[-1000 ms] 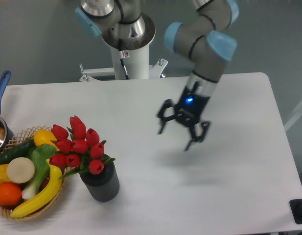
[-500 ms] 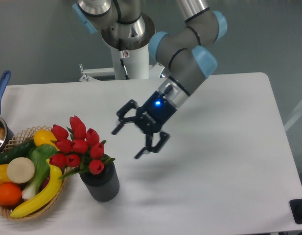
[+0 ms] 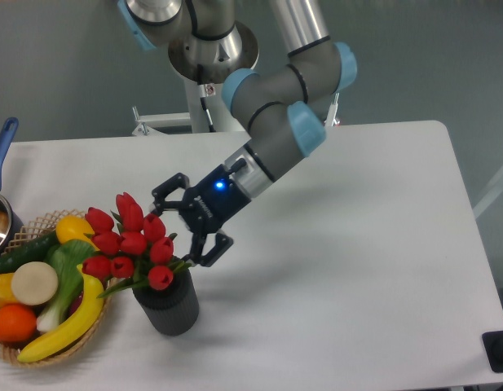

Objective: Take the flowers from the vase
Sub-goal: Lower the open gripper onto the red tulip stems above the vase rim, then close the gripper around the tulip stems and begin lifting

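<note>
Flowers (image 3: 131, 242): bunch of red tulip buds, green stems and leaves, standing in vase, leaning left. Vase (image 3: 169, 305): short dark ribbed cylinder, upright on table, just beside fruit basket

We count: red tulip buds (image 3: 134, 241) ×10 | vase (image 3: 167, 307) ×1 | wicker basket (image 3: 8, 352) ×1 | banana (image 3: 68, 324) ×1 | orange (image 3: 13, 322) ×1 | gripper (image 3: 182, 229) ×1

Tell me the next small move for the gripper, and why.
Probably ease a little further left so the open fingers straddle the flowers, then close. The gripper sits open just right of the blooms, which still stand in the vase, ungrasped.
</note>
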Available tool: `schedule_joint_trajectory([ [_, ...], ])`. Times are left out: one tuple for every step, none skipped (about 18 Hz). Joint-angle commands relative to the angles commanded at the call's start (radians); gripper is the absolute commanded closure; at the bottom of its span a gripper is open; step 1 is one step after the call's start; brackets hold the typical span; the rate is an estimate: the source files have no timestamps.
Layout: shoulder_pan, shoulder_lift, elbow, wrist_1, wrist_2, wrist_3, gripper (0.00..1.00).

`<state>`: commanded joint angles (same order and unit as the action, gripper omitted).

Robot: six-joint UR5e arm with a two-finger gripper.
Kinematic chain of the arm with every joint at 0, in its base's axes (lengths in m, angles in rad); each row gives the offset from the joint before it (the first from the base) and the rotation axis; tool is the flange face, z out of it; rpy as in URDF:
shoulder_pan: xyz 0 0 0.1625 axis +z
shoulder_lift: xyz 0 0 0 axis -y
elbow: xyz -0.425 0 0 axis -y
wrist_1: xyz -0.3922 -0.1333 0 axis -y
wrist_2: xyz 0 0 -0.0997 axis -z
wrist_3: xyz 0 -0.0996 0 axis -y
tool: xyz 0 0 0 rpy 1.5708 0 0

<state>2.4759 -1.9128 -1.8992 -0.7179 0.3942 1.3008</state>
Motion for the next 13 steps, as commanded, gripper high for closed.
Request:
schedule_joint_trajectory([
  [-0.009,-0.008,0.011,0.000,0.000,0.000,0.00],
  [-0.009,-0.009,0.014,0.000,0.000,0.000,0.00],
  [-0.009,-0.011,0.014,0.000,0.000,0.000,0.00],
  [-0.011,-0.011,0.014,0.000,0.000,0.000,0.05],
  [-0.011,-0.012,0.015,0.000,0.000,0.000,0.15],
  [-0.015,-0.021,0.022,0.000,0.000,0.000,0.28],
  [-0.015,-0.029,0.032,0.000,0.000,-0.002,0.45],
  [-0.015,-0.035,0.038,0.000,0.000,0.000,0.61],
  [-0.015,-0.037,0.043,0.000,0.000,0.000,0.75],
  [-0.012,-0.035,0.046,0.000,0.002,-0.002,0.88],
  [-0.011,-0.032,0.046,0.000,0.003,-0.002,0.97],
  [-0.006,-0.028,0.048,0.000,0.003,-0.002,1.00],
  [-0.003,-0.028,0.051,0.000,0.003,-0.002,1.00],
])
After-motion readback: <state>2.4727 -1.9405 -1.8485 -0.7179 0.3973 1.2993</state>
